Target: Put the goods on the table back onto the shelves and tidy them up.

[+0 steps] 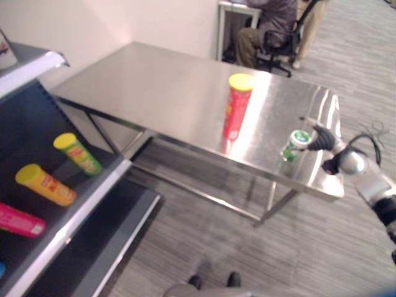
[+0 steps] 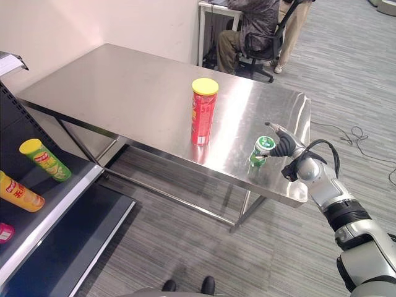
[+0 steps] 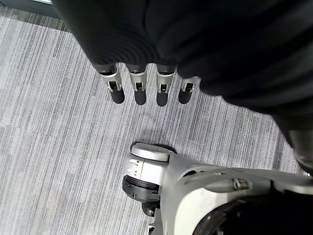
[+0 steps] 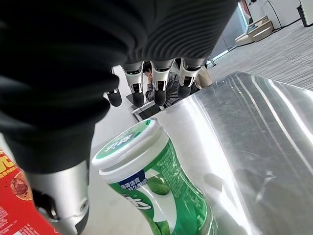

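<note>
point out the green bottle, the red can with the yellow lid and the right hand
green bottle [image 2: 261, 152], right eye view, on its green body below the white cap
red can [image 2: 202, 119], right eye view, mid-way up its red side
right hand [image 2: 285, 146], right eye view, on its dark ribbed cover beside the bottle

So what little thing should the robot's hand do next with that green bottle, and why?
Probably close the right hand round the green bottle. The hand is right beside it at the table's near corner, fingers level with its side and nothing gripped yet. The bottle belongs on the shelf, and it can't be lifted until it is held.
</note>
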### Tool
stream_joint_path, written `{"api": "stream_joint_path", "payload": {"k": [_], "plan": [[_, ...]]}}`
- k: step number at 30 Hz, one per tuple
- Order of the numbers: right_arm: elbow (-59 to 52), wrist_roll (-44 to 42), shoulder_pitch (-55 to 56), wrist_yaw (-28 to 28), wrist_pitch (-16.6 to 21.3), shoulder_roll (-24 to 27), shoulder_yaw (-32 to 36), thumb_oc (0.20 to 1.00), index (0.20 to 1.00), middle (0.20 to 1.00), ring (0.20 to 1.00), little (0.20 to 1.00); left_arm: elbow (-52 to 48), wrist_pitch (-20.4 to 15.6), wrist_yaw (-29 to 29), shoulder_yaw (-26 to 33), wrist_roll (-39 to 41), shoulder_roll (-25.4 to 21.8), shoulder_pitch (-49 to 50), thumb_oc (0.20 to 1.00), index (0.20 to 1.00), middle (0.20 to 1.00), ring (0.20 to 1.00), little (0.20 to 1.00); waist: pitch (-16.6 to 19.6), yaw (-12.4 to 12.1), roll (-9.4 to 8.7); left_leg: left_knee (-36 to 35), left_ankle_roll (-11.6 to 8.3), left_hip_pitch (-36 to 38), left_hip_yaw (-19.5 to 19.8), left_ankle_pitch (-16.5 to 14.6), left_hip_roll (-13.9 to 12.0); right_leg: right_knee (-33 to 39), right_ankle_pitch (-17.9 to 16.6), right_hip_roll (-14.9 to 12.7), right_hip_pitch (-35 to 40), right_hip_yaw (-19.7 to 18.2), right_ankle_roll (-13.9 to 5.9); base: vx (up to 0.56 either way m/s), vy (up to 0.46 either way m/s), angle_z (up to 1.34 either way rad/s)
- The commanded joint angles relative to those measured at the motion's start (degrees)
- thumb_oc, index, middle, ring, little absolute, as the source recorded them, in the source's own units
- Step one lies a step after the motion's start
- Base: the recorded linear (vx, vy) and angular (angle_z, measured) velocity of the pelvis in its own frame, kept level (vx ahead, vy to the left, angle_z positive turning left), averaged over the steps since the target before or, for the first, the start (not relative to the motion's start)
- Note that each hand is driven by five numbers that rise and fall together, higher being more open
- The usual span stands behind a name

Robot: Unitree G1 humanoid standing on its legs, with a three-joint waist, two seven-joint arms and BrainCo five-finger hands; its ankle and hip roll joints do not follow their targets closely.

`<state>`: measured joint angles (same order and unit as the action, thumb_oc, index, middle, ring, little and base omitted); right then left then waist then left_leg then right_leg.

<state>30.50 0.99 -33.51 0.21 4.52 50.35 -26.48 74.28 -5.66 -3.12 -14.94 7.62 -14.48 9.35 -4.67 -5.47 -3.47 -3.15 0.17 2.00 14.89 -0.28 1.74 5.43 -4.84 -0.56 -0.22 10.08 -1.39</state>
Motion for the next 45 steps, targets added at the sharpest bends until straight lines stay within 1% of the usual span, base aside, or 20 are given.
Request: {"api": "stream_joint_path", "payload": {"k": [1, 8, 9, 13, 16, 17, 18, 19, 20, 21, 22, 26, 35, 40, 43, 45], "plan": [[-0.51, -2.28, -0.91, -0.62, 0.89, 1.87, -0.21, 1.0, 1.0, 1.0, 1.0, 1.0, 3.85, -0.25, -0.25, -0.75, -1.28, 1.25, -2.3, 1.0, 1.0, 1.0, 1.0, 1.0, 2.27, -1.38, 0.54, -1.85, -3.95, 0.49, 0.22, -0.33, -4.58, -0.43, 5.51, -0.95, 2.64, -0.62, -4.05, 0.03, 0.007, 0.01], [1.35, -1.2, -1.27, 0.0, 0.59, 0.99, -1.68, 1.0, 1.0, 1.0, 1.0, 1.0, 3.8, -0.22, -0.27, -0.69, -1.51, 1.08, -2.36, 1.0, 1.0, 1.0, 1.0, 1.0, 2.4, -1.35, 0.59, -1.85, -3.92, 0.64, -0.1, -0.5, -4.6, -0.43, 5.57, -0.88, 2.76, -0.9, -4.02, 0.01, 0.002, 0.0], [3.73, -0.45, -2.03, 0.22, 0.34, -0.21, -2.93, 1.0, 1.0, 1.0, 1.0, 1.0, 3.69, -0.21, -0.15, -0.73, -1.57, 0.9, -2.41, 1.0, 1.0, 1.0, 1.0, 1.0, 2.47, -1.52, 0.57, -1.85, -3.94, 0.68, -0.19, -0.54, -4.74, -0.43, 5.59, -0.87, 2.77, -0.79, -3.99, 0.03, -0.006, 0.0], [6.18, 0.25, -2.36, 0.11, 0.0, -1.94, -3.73, 1.0, 1.0, 1.0, 1.0, 1.0, 3.78, -0.14, 0.1, -0.49, -1.48, 0.67, -2.43, 1.0, 1.0, 1.0, 1.0, 1.0, 2.38, -1.67, 0.53, -1.85, -3.99, 0.81, -0.29, -0.64, -4.85, -0.43, 5.69, -0.83, 2.9, -0.9, -3.99, 0.03, -0.001, 0.0], [7.03, 0.6, -2.54, 0.16, -0.16, -2.37, -4.13, 1.0, 1.0, 1.0, 1.0, 1.0, 3.8, -0.1, 0.11, -0.46, -1.47, 0.59, -2.46, 1.0, 1.0, 1.0, 1.0, 1.0, 2.38, -1.71, 0.52, -1.85, -4.03, 0.78, -0.38, -0.65, -4.9, -0.43, 5.72, -0.82, 2.86, -0.92, -3.98, 0.0, 0.0, 0.0], [7.5, 0.7, -2.64, 0.07, -0.22, -2.72, -4.28, 0.922, 0.922, 0.922, 0.922, 0.922, 3.82, -0.11, 0.17, -0.44, -1.51, 0.54, -2.53, 1.0, 1.0, 1.0, 1.0, 1.0, 2.39, -1.81, 0.54, -1.85, -4.02, 0.79, -0.41, -0.66, -4.94, -0.43, 5.72, -0.81, 2.89, -0.91, -3.97, 0.0, 0.0, 0.0], [7.75, 0.76, -2.62, 0.03, -0.23, -2.95, -4.27, 0.9, 0.9, 0.9, 0.9, 0.9, 3.83, -0.09, 0.19, -0.42, -1.58, 0.49, -2.49, 1.0, 1.0, 1.0, 1.0, 1.0, 2.4, -1.85, 0.55, -1.85, -4.03, 0.77, -0.44, -0.66, -4.96, -0.43, 5.75, -0.82, 2.9, -0.94, -3.97, 0.0, 0.0, 0.0], [8.02, 0.98, -2.62, -0.19, -0.33, -3.35, -4.28, 0.576, 0.576, 0.576, 0.576, 0.576, 3.79, -0.08, 0.3, -0.37, -1.63, 0.41, -2.5, 1.0, 1.0, 1.0, 1.0, 1.0, 2.39, -1.82, 0.61, -1.85, -4.02, 0.75, -0.45, -0.67, -4.95, -0.43, 5.75, -0.83, 2.9, -0.96, -3.96, 0.0, 0.0, 0.0], [8.04, 0.99, -2.57, -0.36, -0.31, -3.63, -4.09, 0.539, 0.539, 0.539, 0.539, 0.539, 3.8, -0.05, 0.36, -0.36, -1.7, 0.41, -2.48, 1.0, 1.0, 1.0, 1.0, 1.0, 2.4, -1.83, 0.64, -1.85, -4.01, 0.76, -0.47, -0.69, -4.95, -0.43, 5.76, -0.84, 2.91, -0.95, -3.96, 0.0, 0.0, 0.0], [8.04, 0.99, -2.56, -0.36, -0.3, -3.64, -4.08, 0.413, 0.413, 0.413, 0.413, 0.413, 3.8, -0.05, 0.36, -0.36, -1.7, 0.4, -2.48, 1.0, 1.0, 1.0, 1.0, 1.0, 2.4, -1.83, 0.63, -1.85, -4.01, 0.76, -0.47, -0.69, -4.95, -0.43, 5.76, -0.84, 2.91, -0.95, -3.97, 0.0, 0.0, 0.0], [8.41, 1.53, -2.47, -0.77, -0.41, -4.15, -3.95, 0.2, 0.2, 0.2, 0.2, 0.2, 3.76, -0.01, 0.45, -0.26, -1.8, 0.31, -2.58, 1.0, 1.0, 1.0, 1.0, 1.0, 2.43, -1.84, 0.64, -1.85, -3.94, 0.8, -0.54, -0.73, -4.99, -0.43, 5.78, -0.85, 2.98, -0.93, -3.98, 0.0, 0.0, 0.0], [8.41, 2.46, -2.1, -1.77, -0.5, -5.23, -3.17, 0.2, 0.2, 0.2, 0.2, 0.2, 3.76, 0.08, 0.78, 0.01, -2.1, 0.11, -2.85, 1.0, 1.0, 1.0, 1.0, 1.0, 2.49, -1.83, 0.63, -1.85, -3.92, 0.9, -0.66, -0.83, -4.99, -0.43, 5.8, -0.78, 3.02, -1.03, -3.98, 0.0, 0.0, 0.0], [7.6, 3.69, -1.3, -2.21, -0.5, -5.55, -2.54, 0.2, 0.2, 0.2, 0.2, 0.2, 4.03, 0.19, 1.22, 0.71, -2.65, -0.44, -3.49, 1.0, 1.0, 1.0, 1.0, 1.0, 2.6, -1.66, 0.7, -1.85, -3.75, 1.23, -1.21, -1.07, -5.02, -0.43, 5.66, -0.94, 3.16, -1.6, -4.01, 0.0, 0.002, 0.0], [4.73, 4.93, 1.07, -3.39, -0.47, -5.36, -0.18, 0.2, 0.2, 0.2, 0.2, 0.2, 3.92, 0.17, 1.39, 0.95, -3.22, -0.37, -3.91, 1.0, 1.0, 1.0, 1.0, 1.0, 2.97, -1.27, 1.08, -1.85, -3.63, 1.68, -1.56, -1.32, -4.99, -0.43, 5.66, -1.05, 3.43, -1.84, -4.06, 0.0, 0.019, -0.07], [-0.63, 6.47, 3.3, -5.22, -0.12, -4.83, 3.05, 0.2, 0.2, 0.2, 0.2, 0.2, 3.8, 0.16, 1.56, 1.38, -3.94, -0.22, -4.28, 1.0, 1.0, 1.0, 1.0, 1.0, 3.19, -0.89, 1.51, -1.85, -3.41, 2.01, -1.97, -1.52, -4.97, -0.43, 5.47, -1.22, 3.54, -2.34, -4.21, -0.02, 0.044, -0.1], [-7.43, 7.12, 5.44, -6.76, 0.46, -4.05, 6.87, 0.2, 0.2, 0.2, 0.2, 0.2, 3.88, 0.1, 1.74, 1.9, -4.68, -0.05, -4.69, 1.0, 1.0, 1.0, 1.0, 1.0, 3.67, -0.56, 1.83, -1.85, -3.03, 2.44, -2.44, -1.87, -4.74, -0.43, 5.11, -1.47, 3.46, -2.91, -4.4, -0.05, 0.067, -0.11]]}}
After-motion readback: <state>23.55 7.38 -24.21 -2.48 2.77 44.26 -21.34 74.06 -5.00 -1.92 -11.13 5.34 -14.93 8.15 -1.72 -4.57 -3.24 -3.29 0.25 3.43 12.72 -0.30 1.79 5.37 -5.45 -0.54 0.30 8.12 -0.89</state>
